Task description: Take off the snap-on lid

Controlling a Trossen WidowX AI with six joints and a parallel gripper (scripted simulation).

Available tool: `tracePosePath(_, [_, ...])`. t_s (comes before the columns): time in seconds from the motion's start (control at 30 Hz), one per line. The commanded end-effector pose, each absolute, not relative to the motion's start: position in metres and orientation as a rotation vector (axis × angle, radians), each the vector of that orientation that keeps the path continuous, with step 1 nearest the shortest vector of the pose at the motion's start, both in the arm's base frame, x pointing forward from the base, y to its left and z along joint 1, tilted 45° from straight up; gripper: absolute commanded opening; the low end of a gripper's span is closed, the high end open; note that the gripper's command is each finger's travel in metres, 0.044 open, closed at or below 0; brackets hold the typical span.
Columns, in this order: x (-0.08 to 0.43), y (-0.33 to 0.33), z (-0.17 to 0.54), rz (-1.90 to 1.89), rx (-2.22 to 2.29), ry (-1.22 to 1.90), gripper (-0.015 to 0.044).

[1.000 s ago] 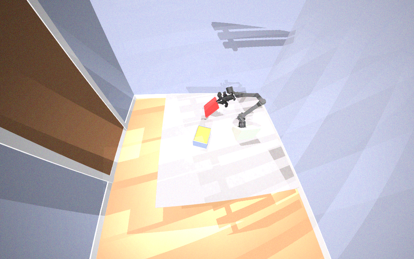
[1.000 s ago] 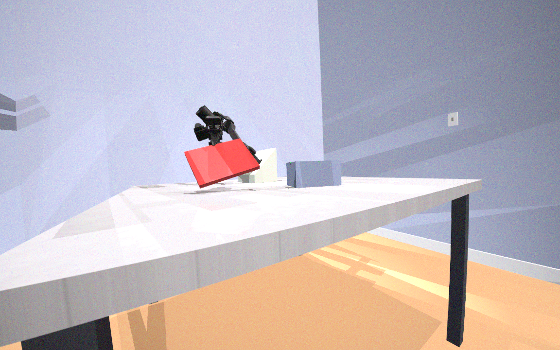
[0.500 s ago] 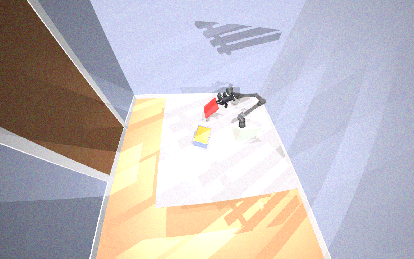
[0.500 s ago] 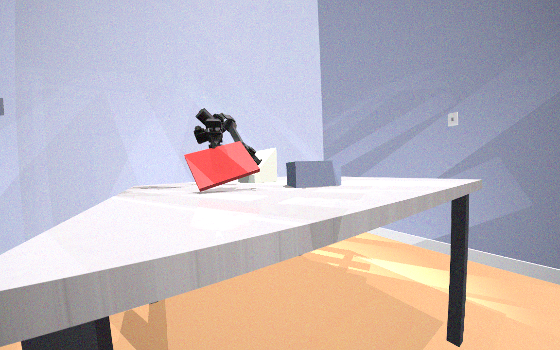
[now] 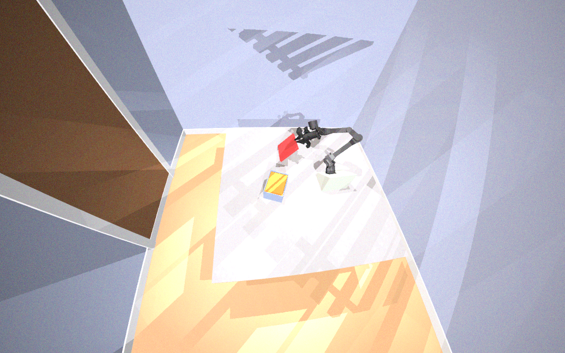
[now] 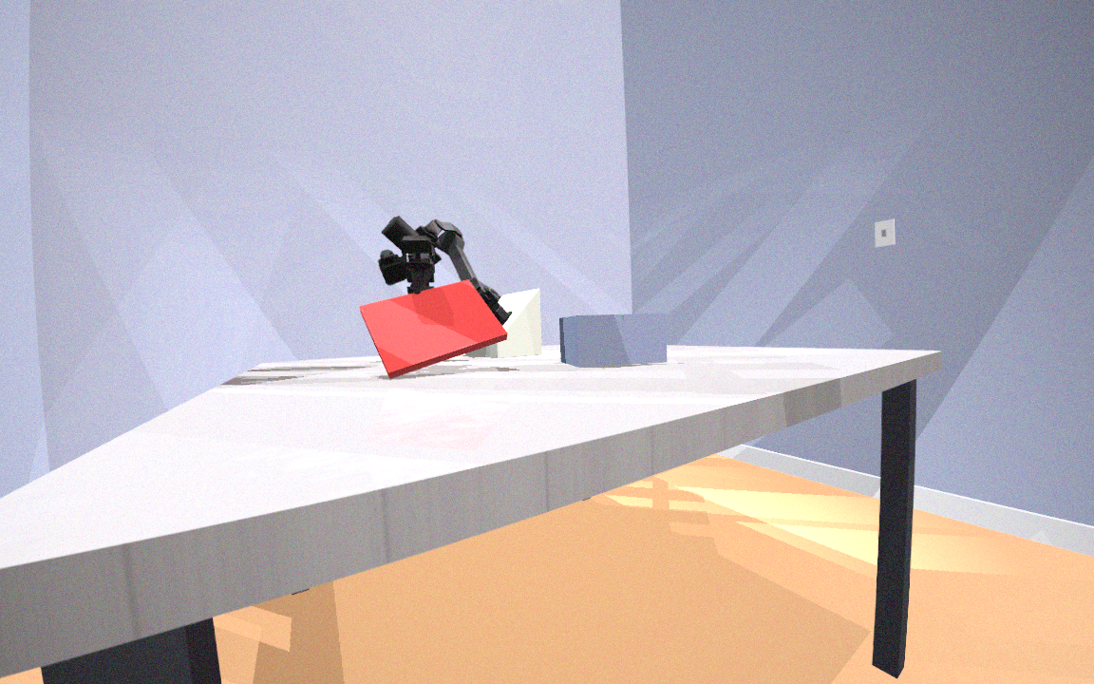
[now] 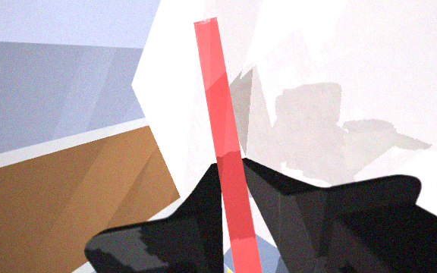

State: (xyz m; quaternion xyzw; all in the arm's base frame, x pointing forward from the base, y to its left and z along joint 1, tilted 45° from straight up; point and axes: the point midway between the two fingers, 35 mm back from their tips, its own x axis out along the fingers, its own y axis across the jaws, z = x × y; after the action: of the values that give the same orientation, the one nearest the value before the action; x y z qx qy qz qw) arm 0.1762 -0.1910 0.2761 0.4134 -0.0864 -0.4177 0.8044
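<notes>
Lid (image 5: 287, 147) (image 6: 432, 327) (image 7: 224, 133), red, rectangular; top view: beside the open box (image 5: 275, 183) (image 6: 614, 340). Exterior: steeply tilted, long axis slanting, lower corner near the tabletop (image 6: 279, 450). Wrist: thin edge clamped by gripper (image 5: 298, 139) (image 6: 419, 292) (image 7: 231, 162).

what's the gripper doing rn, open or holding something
Gripper: closed on the red lid, holding it tilted.
</notes>
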Motion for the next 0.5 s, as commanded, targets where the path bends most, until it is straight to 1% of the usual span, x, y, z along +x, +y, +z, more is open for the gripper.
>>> tracePosePath(0.0, [0.1772,-0.194,0.2715,-0.893,0.884,-0.177,0.0])
tracePosePath(0.47, [0.1766,-0.202,0.2638,-0.893,0.882,-0.177,0.0])
